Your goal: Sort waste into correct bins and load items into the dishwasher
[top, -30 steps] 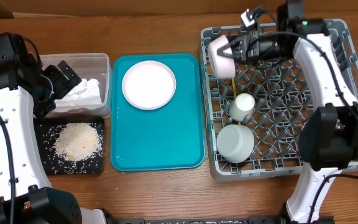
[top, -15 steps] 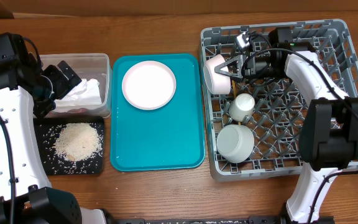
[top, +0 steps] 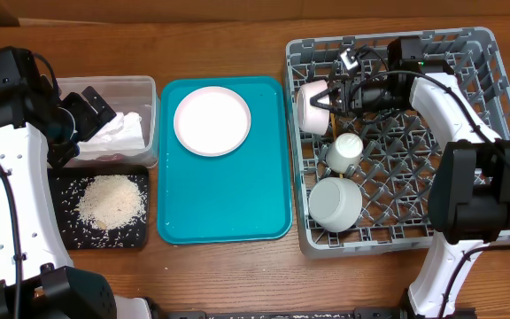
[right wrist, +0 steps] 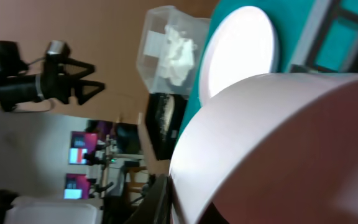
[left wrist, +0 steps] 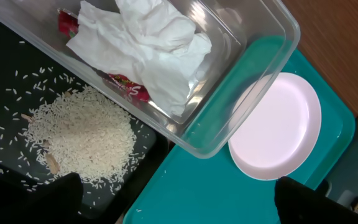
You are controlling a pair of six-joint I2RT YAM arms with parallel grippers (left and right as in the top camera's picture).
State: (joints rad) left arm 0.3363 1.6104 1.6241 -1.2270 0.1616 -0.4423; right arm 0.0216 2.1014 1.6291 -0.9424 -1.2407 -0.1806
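Over at the rack (top: 397, 182), the right end effector (top: 324, 97) is reaching in from the right, its fingers pinched on the rim of the bowl (top: 308, 107). The bowl sits tipped on its side in the rack's upper left corner, mouth facing right toward the fingers. In the right wrist view the bowl (right wrist: 278, 143) fills most of the frame, right up against the camera, with the plate (right wrist: 238, 53) and the tub (right wrist: 166, 37) far behind it.

Just below the end effector in the overhead view, the cup (top: 344, 151) lies tilted among the pegs, apart from the fingers. Lower again, the second bowl (top: 335, 202) rests near the rack's bottom left.

In the centre, the plate (top: 212, 121) lies flat at the top of the teal tray (top: 224, 199), nothing touching it.

On the left, the left end effector (top: 87, 108) hangs over the tub (top: 140, 89), fingers spread wide and holding nothing. Its wrist view looks straight down between the dark fingertips (left wrist: 48, 196). The tissue (left wrist: 148, 43) is heaped inside the tub (left wrist: 241, 81), with the red wrapper (left wrist: 126, 87) tucked under its edge. Beside the tub, the rice (left wrist: 82, 134) is piled in the black tray (left wrist: 5, 74), stray grains scattered round it. The plate (left wrist: 278, 127) shows at the right on the teal tray (left wrist: 216, 193).

All of it sits on a wooden surface (top: 237, 275).
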